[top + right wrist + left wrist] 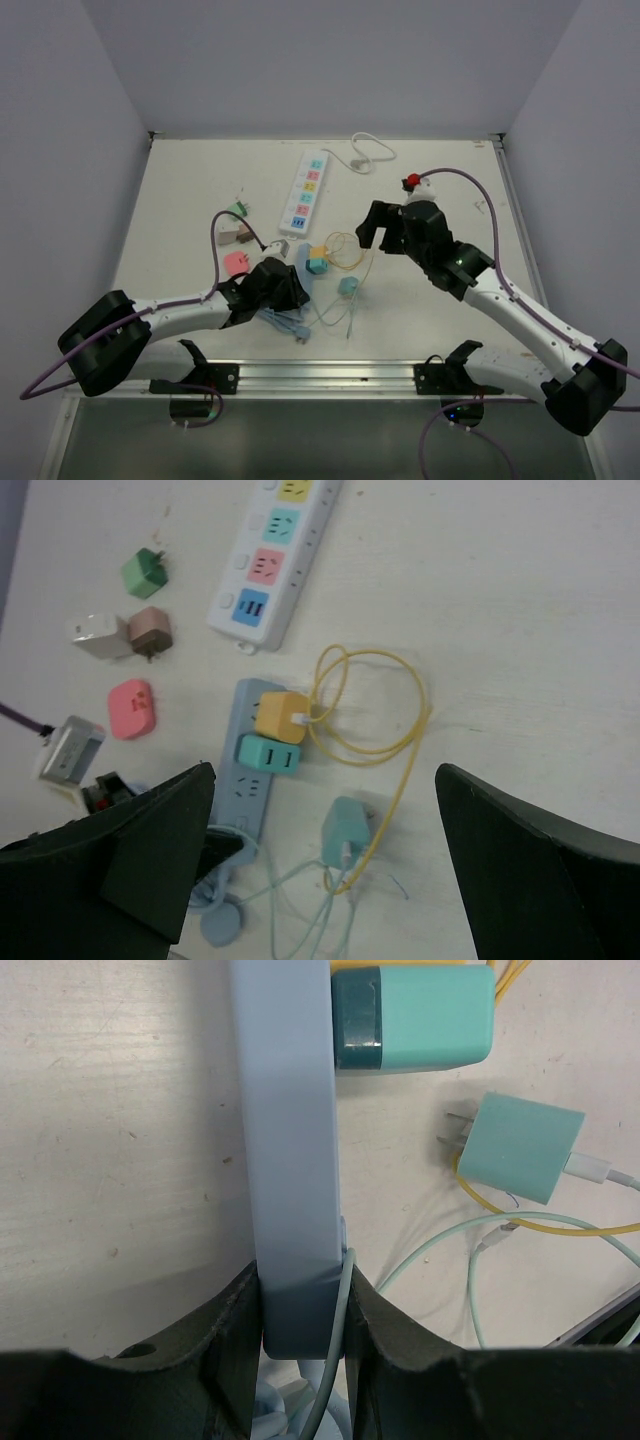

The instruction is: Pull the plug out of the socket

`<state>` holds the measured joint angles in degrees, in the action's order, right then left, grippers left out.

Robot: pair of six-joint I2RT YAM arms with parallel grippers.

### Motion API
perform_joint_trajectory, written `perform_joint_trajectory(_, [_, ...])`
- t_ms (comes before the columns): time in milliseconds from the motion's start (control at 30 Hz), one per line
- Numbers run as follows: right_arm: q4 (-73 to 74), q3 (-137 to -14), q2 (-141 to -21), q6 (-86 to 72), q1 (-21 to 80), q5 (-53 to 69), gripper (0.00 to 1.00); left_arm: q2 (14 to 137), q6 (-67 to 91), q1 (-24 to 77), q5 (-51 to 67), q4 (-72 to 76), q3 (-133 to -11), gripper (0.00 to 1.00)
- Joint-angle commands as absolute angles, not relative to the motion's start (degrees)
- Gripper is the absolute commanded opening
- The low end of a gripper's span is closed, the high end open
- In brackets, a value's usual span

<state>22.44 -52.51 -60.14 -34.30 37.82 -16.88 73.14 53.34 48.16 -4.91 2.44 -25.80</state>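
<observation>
A light blue power strip [303, 268] lies on the table near the middle. A yellow plug [281, 717] and a teal plug [268, 755] sit in its sockets side by side. My left gripper [305, 1330] is shut on the near end of the blue strip [290, 1160], with a thin teal cable pinched against its right finger. The teal plug [415, 1018] shows at the top of the left wrist view. My right gripper [325, 880] is wide open and empty, above the table to the right of the strip [378, 232].
A loose teal charger [347, 830] with teal and yellow cables lies right of the strip. A white power strip [306, 190] lies further back. Green [145, 573], brown [150, 632], white [98, 637] and pink [132, 707] adapters lie at the left.
</observation>
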Motion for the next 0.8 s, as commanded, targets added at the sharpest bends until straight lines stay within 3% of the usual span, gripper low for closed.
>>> perform_joint_trajectory(0, [12.84, -54.75, -62.82, -33.03, 37.88, -0.59, 0.95, 71.63, 52.38, 48.08, -6.50, 4.04, -26.63, 0.00])
perform_joint_trajectory(200, [-3.76, -50.45, -74.24, -44.29, 38.58, 13.70, 0.91, 71.54, 52.29, 48.16, -6.42, 4.31, -26.72, 0.00])
perform_joint_trajectory(767, [-14.94, -44.56, -90.25, -54.66, 39.11, 13.01, 0.87, 69.79, 52.03, 48.08, -5.89, 6.94, -25.31, 0.00])
